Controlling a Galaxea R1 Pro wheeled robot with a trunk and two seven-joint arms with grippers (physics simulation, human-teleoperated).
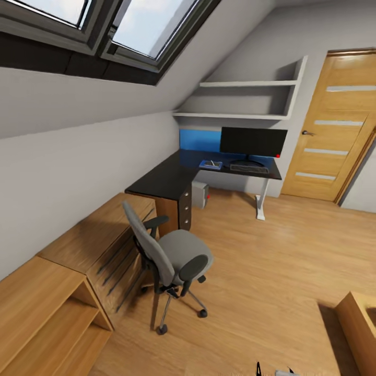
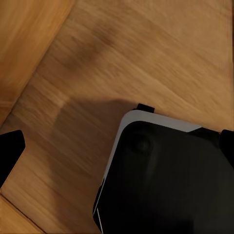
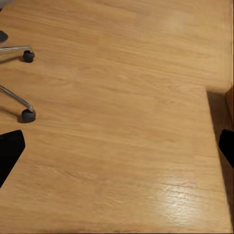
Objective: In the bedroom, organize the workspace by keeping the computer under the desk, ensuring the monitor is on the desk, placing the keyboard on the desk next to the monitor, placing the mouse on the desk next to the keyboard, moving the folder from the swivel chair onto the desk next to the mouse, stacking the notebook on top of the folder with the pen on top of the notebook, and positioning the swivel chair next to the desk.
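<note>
Across the room a black L-shaped desk point(image 1: 167, 180) fills the corner. On it stands a dark monitor point(image 1: 253, 141) with a keyboard point(image 1: 249, 167) in front of it. Left of the keyboard lies a flat blue stack point(image 1: 211, 164) with a pale item on top; I cannot tell folder from notebook at this distance. The grey computer point(image 1: 200, 195) sits under the desk. The grey swivel chair point(image 1: 172, 256) stands nearer me, its seat bare, away from the desk. My left gripper point(image 2: 117, 146) and right gripper point(image 3: 117, 148) hang open over the floor, both holding nothing.
Low wooden drawers point(image 1: 99, 240) and an open shelf unit point(image 1: 47, 318) line the left wall. A wooden door point(image 1: 331, 130) is at the far right, wooden furniture point(image 1: 360, 324) near right. The chair's casters point(image 3: 28, 115) show in the right wrist view, my dark base point(image 2: 165, 185) in the left.
</note>
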